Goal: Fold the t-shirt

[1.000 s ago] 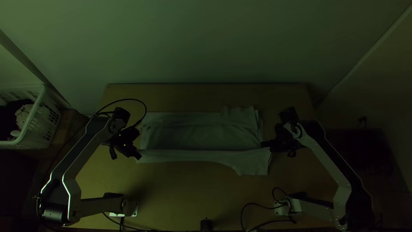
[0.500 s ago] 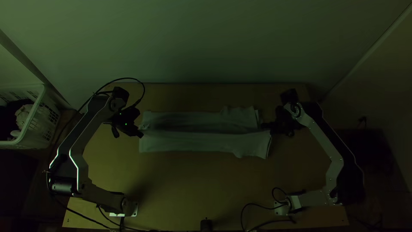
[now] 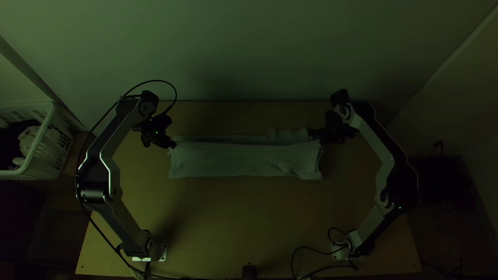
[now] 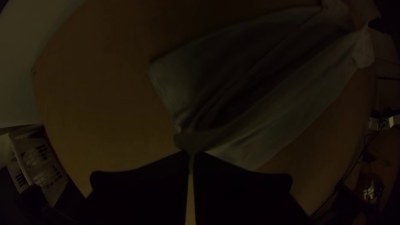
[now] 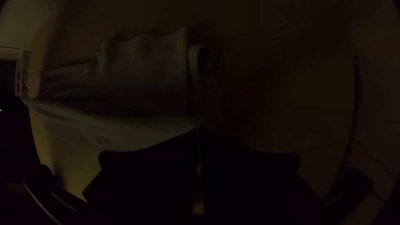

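Step in hand, by judgement: lengthwise fold. The t-shirt lies as a long strip across the table's middle. Toward the table's left side, the left gripper pinches one end of the raised edge; toward its right, the right gripper apparently pinches the other, though light is poor. Next: lower the edge toward the table's far side; release.
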